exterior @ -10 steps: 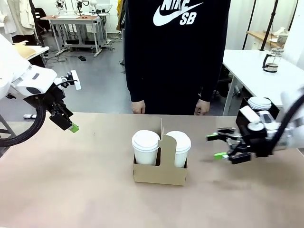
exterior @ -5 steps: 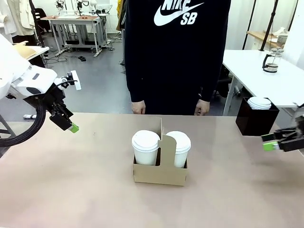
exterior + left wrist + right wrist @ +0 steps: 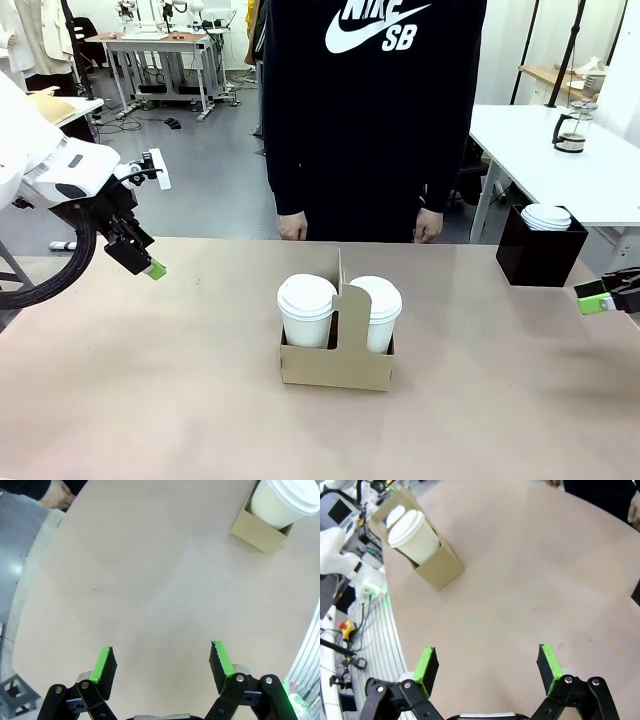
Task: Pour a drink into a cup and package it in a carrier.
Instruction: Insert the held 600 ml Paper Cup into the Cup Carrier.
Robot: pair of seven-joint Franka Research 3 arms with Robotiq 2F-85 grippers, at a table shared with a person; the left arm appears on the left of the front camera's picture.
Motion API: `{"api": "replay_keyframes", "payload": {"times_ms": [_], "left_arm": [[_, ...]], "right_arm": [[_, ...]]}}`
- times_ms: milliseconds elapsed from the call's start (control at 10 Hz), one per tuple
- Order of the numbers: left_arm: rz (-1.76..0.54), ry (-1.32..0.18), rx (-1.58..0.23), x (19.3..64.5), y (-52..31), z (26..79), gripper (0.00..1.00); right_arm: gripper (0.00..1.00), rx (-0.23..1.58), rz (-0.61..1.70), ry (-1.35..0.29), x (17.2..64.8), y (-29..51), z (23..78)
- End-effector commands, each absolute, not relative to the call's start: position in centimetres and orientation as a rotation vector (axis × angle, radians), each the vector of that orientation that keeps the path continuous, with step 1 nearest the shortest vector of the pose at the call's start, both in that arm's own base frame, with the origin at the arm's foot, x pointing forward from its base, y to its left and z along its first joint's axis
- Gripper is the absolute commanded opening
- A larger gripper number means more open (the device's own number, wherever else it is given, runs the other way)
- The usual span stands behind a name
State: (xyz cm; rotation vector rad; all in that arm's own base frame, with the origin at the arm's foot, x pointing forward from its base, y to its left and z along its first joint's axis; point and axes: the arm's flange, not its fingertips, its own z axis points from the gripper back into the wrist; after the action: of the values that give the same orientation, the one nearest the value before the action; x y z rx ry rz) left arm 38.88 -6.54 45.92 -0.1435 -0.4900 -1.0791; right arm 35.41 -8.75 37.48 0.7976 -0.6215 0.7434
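Carrier [image 3: 337, 360] stood near the middle of the bench [image 3: 150, 400] in the front view, with two lidded white cups in its slots: a left cup [image 3: 306, 310] and a right cup [image 3: 376, 312], one on each side of the upright handle. A person [image 3: 375, 110] in a dark top stood at the far edge, hands hanging by the bench edge. The left end effector [image 3: 140, 255] hovered over the far left corner, well apart from the carrier and holding nothing. The right end effector [image 3: 605, 296] showed only its green tip at the right edge, near a black box [image 3: 538, 258] holding white lids. A carafe [image 3: 571, 130] of dark drink sat on a separate white table behind.

From the left wrist view, the left end effector [image 3: 162, 662] was spread wide over bare bench, nothing between its pads. One corner of the carrier [image 3: 257, 527] with a cup [image 3: 287, 502] sat far off at the top right.

From the right wrist view, the right end effector [image 3: 487, 667] was likewise spread wide and empty above bare bench. The carrier [image 3: 435, 567] and a cup [image 3: 415, 535] lay well apart at the upper left.
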Motion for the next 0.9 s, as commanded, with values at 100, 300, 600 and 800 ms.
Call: {"api": "replay_keyframes", "payload": {"times_ms": [100,300,600,800], "left_arm": [[-1.069,-0.49,-0.152,38.73,-6.49,45.95,0.94],[-1.069,-0.49,-0.152,38.73,-6.49,45.95,0.94],[-1.069,-0.49,-0.152,38.73,-6.49,45.95,0.94],[-1.069,-0.49,-0.152,38.73,-6.49,45.95,0.94]], "right_arm": [[1.0,0.799,0.747,-0.634,35.51,-8.77,37.29],[1.0,0.799,0.747,-0.634,35.51,-8.77,37.29],[1.0,0.799,0.747,-0.634,35.51,-8.77,37.29],[1.0,0.799,0.747,-0.634,35.51,-8.77,37.29]]}}
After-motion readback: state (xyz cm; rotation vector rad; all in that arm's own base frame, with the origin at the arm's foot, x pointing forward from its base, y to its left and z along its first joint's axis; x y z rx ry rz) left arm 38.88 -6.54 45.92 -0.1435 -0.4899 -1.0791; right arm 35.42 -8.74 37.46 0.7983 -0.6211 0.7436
